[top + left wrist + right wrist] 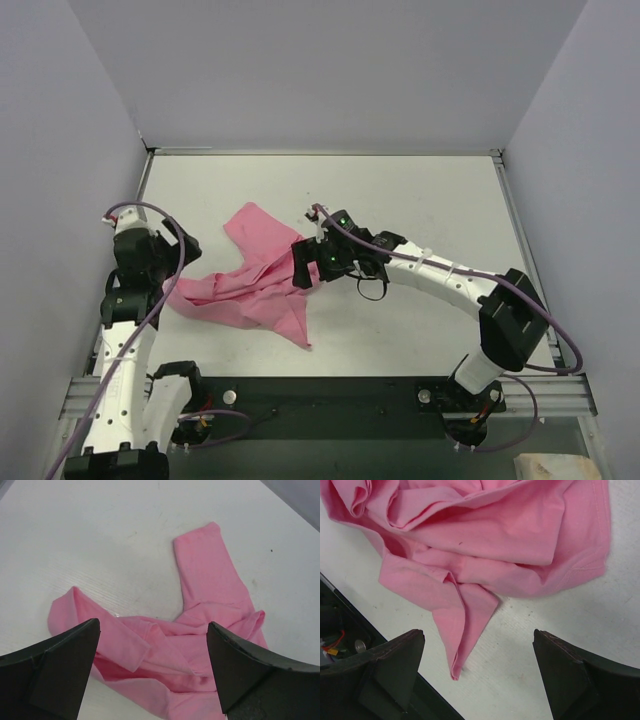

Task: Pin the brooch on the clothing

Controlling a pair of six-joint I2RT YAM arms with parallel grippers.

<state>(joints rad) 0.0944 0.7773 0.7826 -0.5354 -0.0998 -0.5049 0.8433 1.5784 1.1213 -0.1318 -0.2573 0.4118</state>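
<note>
The pink T-shirt (255, 285) lies crumpled on the white table, left of centre. My left gripper (183, 268) is open at the shirt's left end. In the left wrist view the gripper (153, 625) hovers over the shirt's bunched folds (165, 645), with one sleeve (205, 565) stretching away. My right gripper (303, 265) is open over the shirt's right edge. In the right wrist view the gripper (479, 632) is above bare table beside a pointed corner of the shirt (465, 615). Neither gripper holds anything. The brooch is not in view.
Grey walls close the white table (420, 200) on three sides. A black rail (330, 410) runs along the near edge, with a small pale round knob (230, 397) on it, also seen in the right wrist view (360, 645).
</note>
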